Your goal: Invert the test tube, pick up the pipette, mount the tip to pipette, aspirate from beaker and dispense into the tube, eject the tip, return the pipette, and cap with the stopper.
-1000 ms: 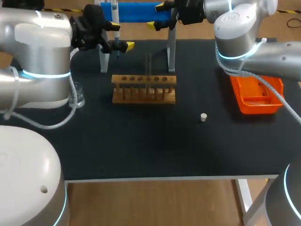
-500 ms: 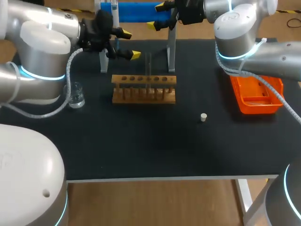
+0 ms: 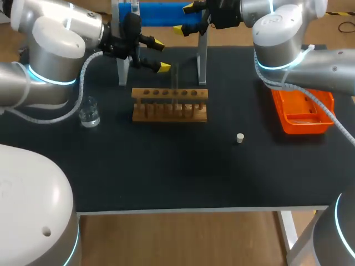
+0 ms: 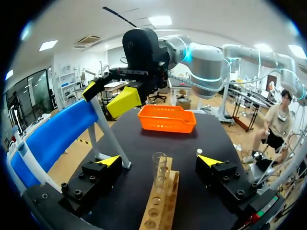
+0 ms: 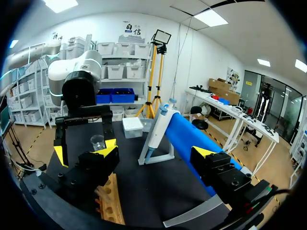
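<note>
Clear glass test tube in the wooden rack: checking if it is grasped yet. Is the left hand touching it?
Apart. Left wrist view: the clear glass test tube stands between the open fingers of the left hand, a gap on each side.

Ahead of my left gripper (image 4: 160,161): clear glass test tube (image 4: 159,168), bare wooden rack (image 4: 171,192), orange plastic tray (image 4: 166,120), matt black table (image 4: 192,141).

A laboratory bench: wooden tube rack (image 3: 170,104), glass beaker (image 3: 89,112) and pipette (image 5: 158,127) on a black table (image 3: 183,172).
</note>
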`<state>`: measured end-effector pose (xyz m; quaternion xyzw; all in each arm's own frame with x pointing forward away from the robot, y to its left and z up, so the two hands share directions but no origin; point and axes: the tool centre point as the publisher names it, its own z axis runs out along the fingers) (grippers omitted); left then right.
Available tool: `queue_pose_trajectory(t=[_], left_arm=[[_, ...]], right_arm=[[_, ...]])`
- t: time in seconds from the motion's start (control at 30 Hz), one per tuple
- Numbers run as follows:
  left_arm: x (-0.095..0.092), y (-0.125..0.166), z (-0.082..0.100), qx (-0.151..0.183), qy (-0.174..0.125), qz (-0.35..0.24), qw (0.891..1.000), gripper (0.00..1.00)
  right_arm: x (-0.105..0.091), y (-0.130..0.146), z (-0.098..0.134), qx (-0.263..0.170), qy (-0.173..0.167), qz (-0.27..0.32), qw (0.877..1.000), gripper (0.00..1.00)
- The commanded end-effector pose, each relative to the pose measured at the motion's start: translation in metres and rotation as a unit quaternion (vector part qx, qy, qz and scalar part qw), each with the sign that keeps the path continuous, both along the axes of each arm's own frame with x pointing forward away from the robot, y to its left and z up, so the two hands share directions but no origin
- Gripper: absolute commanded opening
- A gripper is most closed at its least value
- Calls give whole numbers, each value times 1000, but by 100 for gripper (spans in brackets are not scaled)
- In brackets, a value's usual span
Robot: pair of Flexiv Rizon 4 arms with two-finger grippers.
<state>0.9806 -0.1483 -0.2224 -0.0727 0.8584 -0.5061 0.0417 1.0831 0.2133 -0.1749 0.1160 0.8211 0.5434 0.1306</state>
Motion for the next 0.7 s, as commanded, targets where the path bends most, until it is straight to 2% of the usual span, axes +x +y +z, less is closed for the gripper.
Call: queue_pose_trajectory(t=[0.03, 0.3, 0.7], left_arm=[[10, -9, -8, -1, 12, -25, 1000, 100], [11, -20, -18, 0, 9, -29, 1000, 100], [-1, -28, -27, 0, -3, -1, 1000, 100]], right_arm=[[0, -1, 1, -1, 1, 1, 1000, 100], [0, -1, 1, -1, 1, 1, 1000, 100], [0, -1, 1, -1, 1, 1, 1000, 100]])
